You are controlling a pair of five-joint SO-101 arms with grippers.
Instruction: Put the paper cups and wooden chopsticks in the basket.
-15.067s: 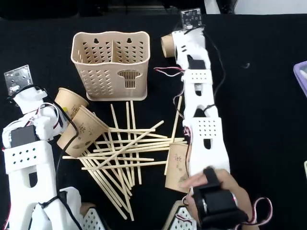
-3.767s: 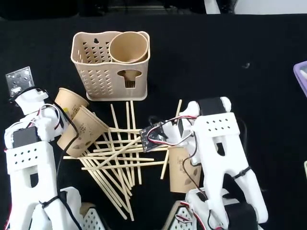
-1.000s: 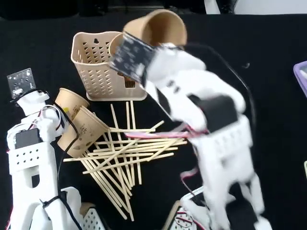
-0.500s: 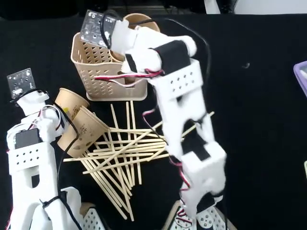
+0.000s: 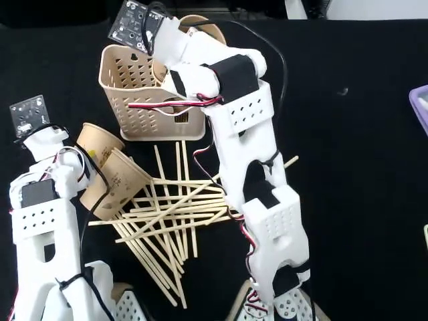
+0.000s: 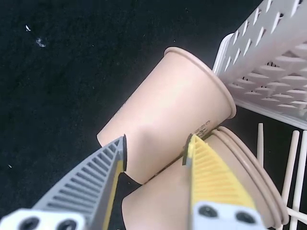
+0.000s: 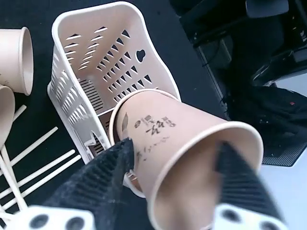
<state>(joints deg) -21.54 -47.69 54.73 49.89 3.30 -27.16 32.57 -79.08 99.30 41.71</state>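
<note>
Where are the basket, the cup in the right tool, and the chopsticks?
basket [image 5: 134,110], high view, front wall.
cup [image 7: 192,141], right wrist view, side wall.
chopsticks [image 5: 175,212], high view, middle of pile.

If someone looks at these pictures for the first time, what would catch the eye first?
The right arm stretched across the table, its fingers letting go of a tilted paper cup above the basket at the far side. Next, the loose heap of wooden chopsticks mid-table, with two more cups lying on their sides beside it.
</note>
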